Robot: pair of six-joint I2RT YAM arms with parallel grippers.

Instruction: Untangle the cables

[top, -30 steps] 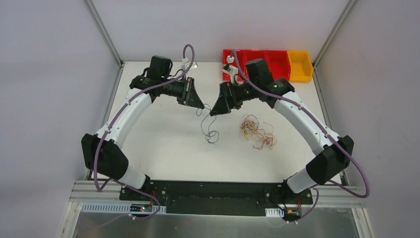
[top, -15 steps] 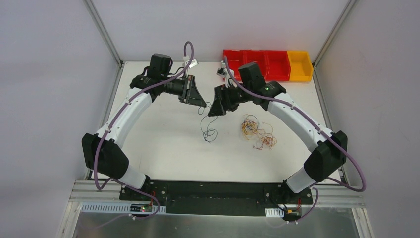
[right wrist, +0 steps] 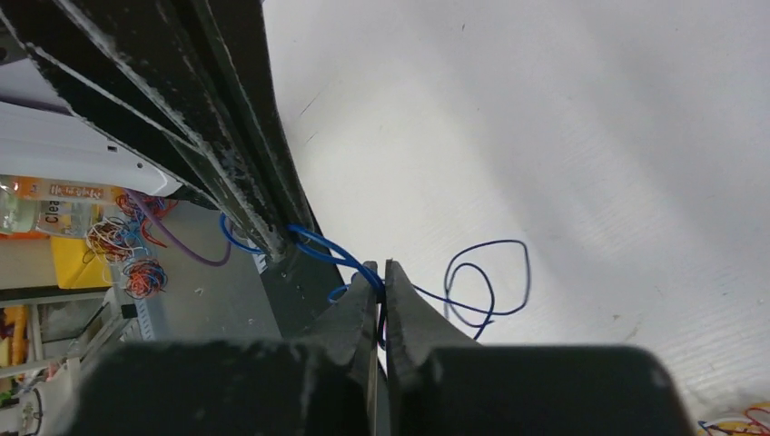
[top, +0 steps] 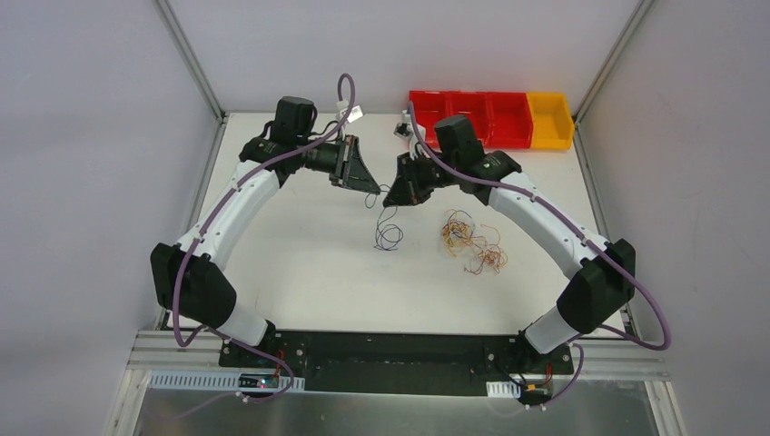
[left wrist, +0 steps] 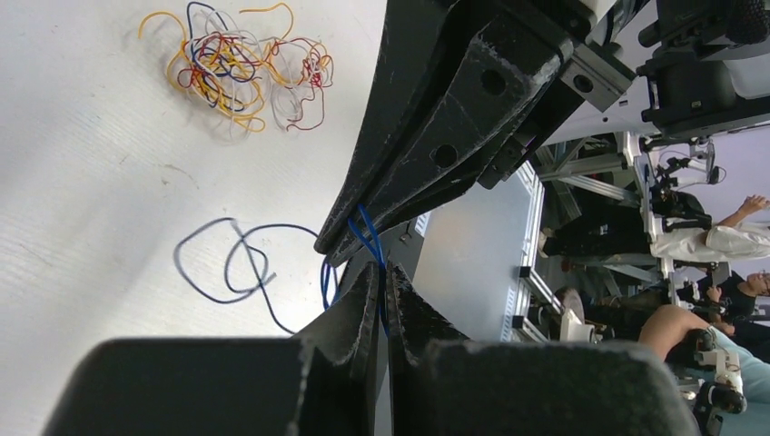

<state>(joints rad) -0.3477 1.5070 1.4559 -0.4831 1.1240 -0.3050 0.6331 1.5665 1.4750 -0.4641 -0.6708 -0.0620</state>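
1. Since a second ago the right gripper [top: 389, 201] has shifted left toward the left gripper [top: 370, 193]. The dark blue cable [top: 389, 236] beneath them has been drawn up into a shorter, tighter set of loops.
2. The left gripper is tilted down over the middle of the table [top: 300, 259], its fingers pressed together on one stretch of the dark blue cable.
3. The dark blue cable runs as a short arc between the two sets of fingertips. The rest of it hangs down to coiled loops dangling above the table just below.
4. The right gripper sits tip to tip with the left, nearly touching, its jaws likewise clamped on the same cable.
5. To the right, well apart from the loops, the clump of cables [top: 472, 242] in red, orange, yellow and white lies loose on the table.
6. The red bins [top: 490, 107] and the yellow bin [top: 550, 119] stand along the far right edge.
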